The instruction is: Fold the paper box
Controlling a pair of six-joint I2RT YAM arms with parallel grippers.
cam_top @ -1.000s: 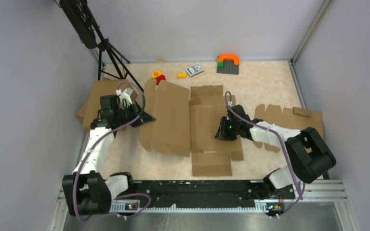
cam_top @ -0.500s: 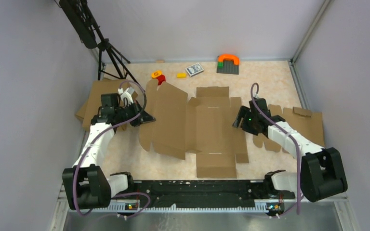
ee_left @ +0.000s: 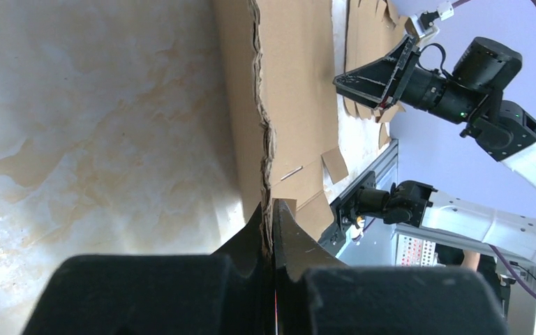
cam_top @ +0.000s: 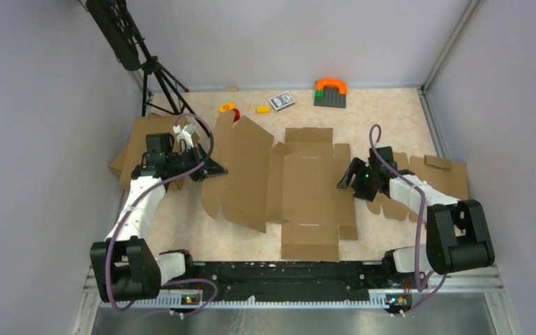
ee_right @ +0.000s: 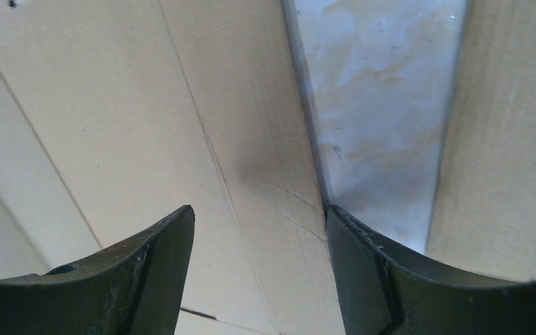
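My left gripper (ee_left: 273,209) clamped a flap edge of the paper box (cam_top: 307,183) — my right gripper (ee_right: 258,220) hovered spread-open over its right side.

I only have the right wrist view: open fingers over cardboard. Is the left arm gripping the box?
Observer: Yes, the left gripper is shut on the left edge of the paper box.
Operator: Is that side flat?
Observer: No, it looks tilted up off the table; the middle lies flat.
Operator: Where is my gripper?
Observer: The right gripper is at the box's right side flap.
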